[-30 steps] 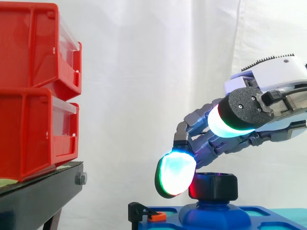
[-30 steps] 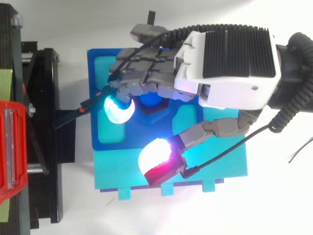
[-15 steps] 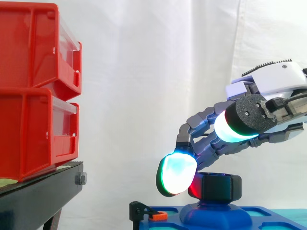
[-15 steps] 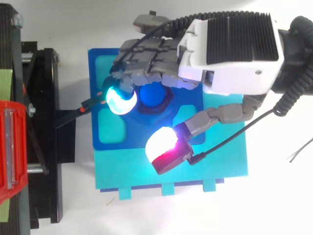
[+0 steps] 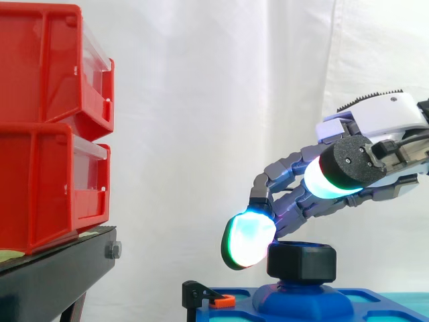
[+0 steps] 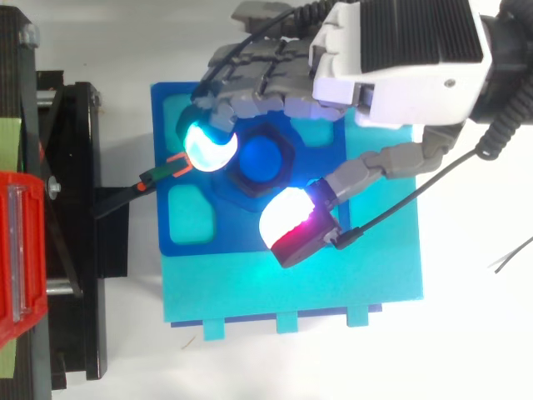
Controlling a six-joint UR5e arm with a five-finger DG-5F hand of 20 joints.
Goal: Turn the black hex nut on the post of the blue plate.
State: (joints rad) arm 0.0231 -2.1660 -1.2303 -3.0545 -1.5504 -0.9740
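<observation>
Grip-and-twist step: robot hand (image 6: 400,50) curls round the black plastic hex nut (image 5: 301,261) on the post (image 6: 265,158) of the flat blue plate (image 6: 225,237), fingertip (image 6: 206,148) at nut's 10 o'clock, thumb (image 6: 287,223) raised at 5 o'clock; next, seat thumb, then rotate.

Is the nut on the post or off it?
On. The nut sits level on the plate's raised base, ringed around the blue post.

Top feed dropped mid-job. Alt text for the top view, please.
The hand reaches in from the upper right and hangs over the black hex nut, whose middle shows the blue top of the post on the blue plate. The plate sits on a teal base; a black stand and a red bin line the left edge.
</observation>
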